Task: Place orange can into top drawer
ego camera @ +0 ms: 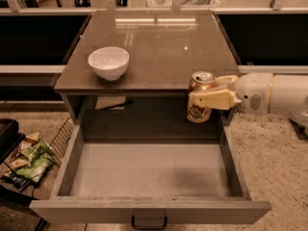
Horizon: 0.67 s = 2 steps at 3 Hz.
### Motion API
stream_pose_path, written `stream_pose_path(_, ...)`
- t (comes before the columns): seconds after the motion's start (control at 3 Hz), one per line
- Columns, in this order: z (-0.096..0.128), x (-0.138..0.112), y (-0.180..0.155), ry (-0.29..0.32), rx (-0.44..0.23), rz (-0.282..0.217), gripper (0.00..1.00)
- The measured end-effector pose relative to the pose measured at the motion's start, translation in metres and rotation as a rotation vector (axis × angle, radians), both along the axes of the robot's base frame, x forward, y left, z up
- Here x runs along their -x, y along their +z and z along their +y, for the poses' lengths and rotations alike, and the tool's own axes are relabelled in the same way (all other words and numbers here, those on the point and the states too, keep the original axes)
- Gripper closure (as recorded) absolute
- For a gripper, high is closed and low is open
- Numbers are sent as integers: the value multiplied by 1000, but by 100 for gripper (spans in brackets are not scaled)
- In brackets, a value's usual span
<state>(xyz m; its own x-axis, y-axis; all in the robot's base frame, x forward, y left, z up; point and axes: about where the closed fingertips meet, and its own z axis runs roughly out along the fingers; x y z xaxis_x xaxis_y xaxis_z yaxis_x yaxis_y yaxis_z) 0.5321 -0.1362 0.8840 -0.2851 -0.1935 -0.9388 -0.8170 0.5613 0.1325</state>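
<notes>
The orange can hangs in the air just in front of the worktop's front edge, near its front right corner. The gripper is clamped around the can's middle, one finger on each side, and the can looks about upright. Below it is the open top drawer, and the can is over the drawer's back right part, not yet down inside.

A few things could go wrong. The can is high above the drawer floor, so if the gripper lets go now, I think the can falls, tips over and rolls around. The can is also very close to the worktop's front edge, so a small push backward could knock it against that edge and twist it in the grip. The arm reaches in from the right side, over the drawer's right wall, so going straight down could bump the arm on that wall. The white bowl sits near the front left corner, well apart, so it is safe.
</notes>
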Motion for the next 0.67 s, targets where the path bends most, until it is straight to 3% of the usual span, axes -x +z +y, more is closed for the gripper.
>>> stream_pose_path(0.67,16,31,-87,197,-89,-88,100)
